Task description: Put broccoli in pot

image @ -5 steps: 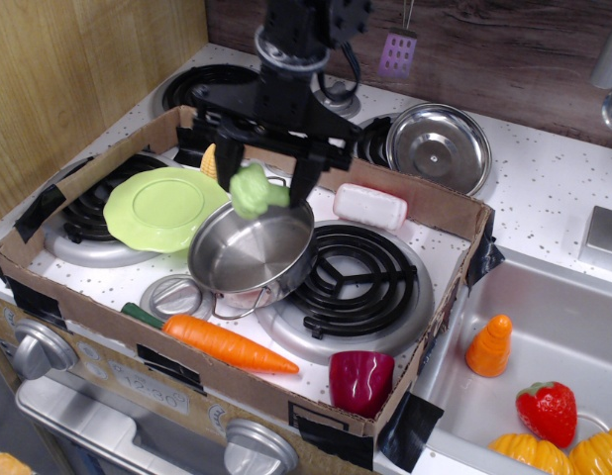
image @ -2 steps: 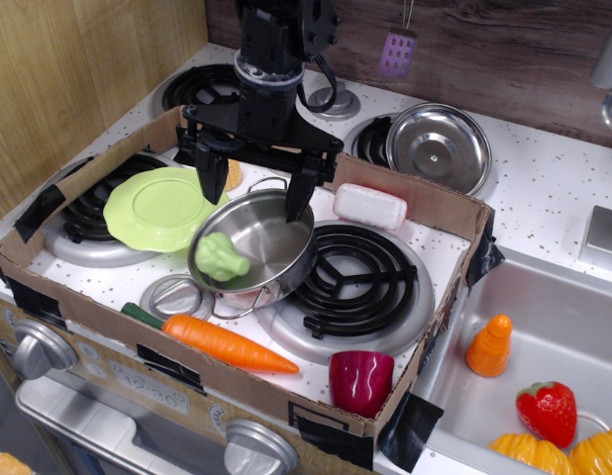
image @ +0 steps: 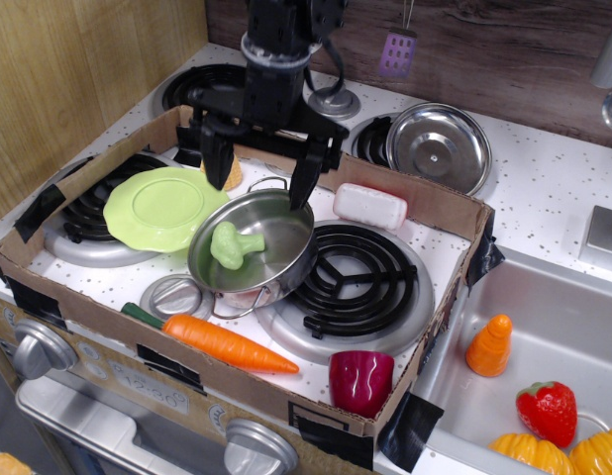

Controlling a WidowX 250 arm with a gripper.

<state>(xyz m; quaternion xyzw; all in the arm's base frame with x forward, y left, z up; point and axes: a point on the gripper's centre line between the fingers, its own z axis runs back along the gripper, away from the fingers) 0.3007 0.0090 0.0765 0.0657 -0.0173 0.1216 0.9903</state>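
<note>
The broccoli lies on its side inside the pot, resting on the left part of the pot's floor, close to the near-left wall. Its lumpy head points to the left and near side, and its short stem runs off to the right and slightly far, so the long axis lies roughly across the pot. Nothing touches it but the steel under it.

The gripper hangs above the far rim of the pot, well apart from the floret. From the pincer, the broccoli lies below and toward the near side, a little to the left. The jaws stand wide apart, one finger over the gap between the green plate and the pot, the other over the pot's far-right rim, and they hold nothing.

Judged from how things lie, the task looks done: the floret sits wholly within the pot walls. What the coming move turns on is the clearance upward and away to the far side; the right finger hangs close to the rim, so a straight lift seems safest to avoid nudging the pot on the burner.
</note>
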